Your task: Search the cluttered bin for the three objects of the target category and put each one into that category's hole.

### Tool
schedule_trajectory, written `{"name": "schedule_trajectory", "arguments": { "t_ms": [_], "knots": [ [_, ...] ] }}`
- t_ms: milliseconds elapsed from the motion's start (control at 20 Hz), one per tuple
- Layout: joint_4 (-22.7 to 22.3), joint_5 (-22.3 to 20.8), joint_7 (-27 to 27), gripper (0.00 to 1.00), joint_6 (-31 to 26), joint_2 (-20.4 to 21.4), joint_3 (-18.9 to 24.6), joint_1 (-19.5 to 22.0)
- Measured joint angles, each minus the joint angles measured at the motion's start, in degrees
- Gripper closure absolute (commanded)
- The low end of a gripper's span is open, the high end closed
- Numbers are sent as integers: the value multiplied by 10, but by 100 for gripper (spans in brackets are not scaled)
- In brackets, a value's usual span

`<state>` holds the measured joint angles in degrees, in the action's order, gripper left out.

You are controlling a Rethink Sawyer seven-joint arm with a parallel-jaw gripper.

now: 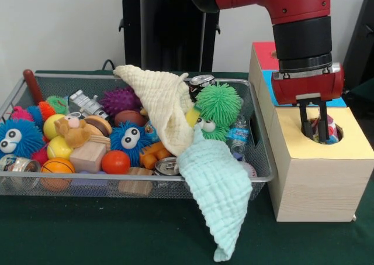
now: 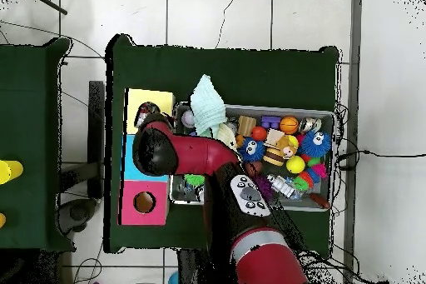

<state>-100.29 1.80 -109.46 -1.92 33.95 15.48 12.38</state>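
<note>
My gripper [image 1: 314, 126] hangs over the yellow-topped wooden box [image 1: 327, 154], right of the bin. Its fingers [image 1: 304, 120] reach down into the round hole [image 1: 334, 137] and stand only a little apart. A small red, white and blue object [image 1: 331, 129] lies in the hole beside and behind them. The wire bin [image 1: 260, 136] is full of toys: a green fuzzy ball with eyes [image 1: 218, 104], blue fuzzy balls [image 1: 130, 137], an orange ball [image 1: 115, 161], cans [image 1: 168, 167] and a small water bottle [image 1: 238, 135]. In the overhead view the arm [image 2: 191, 154] reaches to the yellow panel [image 2: 150, 97].
A cream cloth [image 1: 166, 107] lies over the toys, and a mint cloth [image 1: 216, 189] drapes over the bin's front rim onto the green table [image 1: 87, 230]. Behind the yellow section lie blue [image 2: 129, 164] and pink [image 2: 158, 193] sections, the pink one with its own hole [image 2: 145, 202].
</note>
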Motion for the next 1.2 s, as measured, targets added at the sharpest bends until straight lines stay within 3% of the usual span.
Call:
{"name": "schedule_trajectory", "arguments": {
  "t_ms": [350,800,1200],
  "knots": [
    [-17,0,0,0,0,14,15,16],
    [-44,0,0,0,0,45,32,81],
    [-47,0,0,0,0,55,29,90]
  ]
}}
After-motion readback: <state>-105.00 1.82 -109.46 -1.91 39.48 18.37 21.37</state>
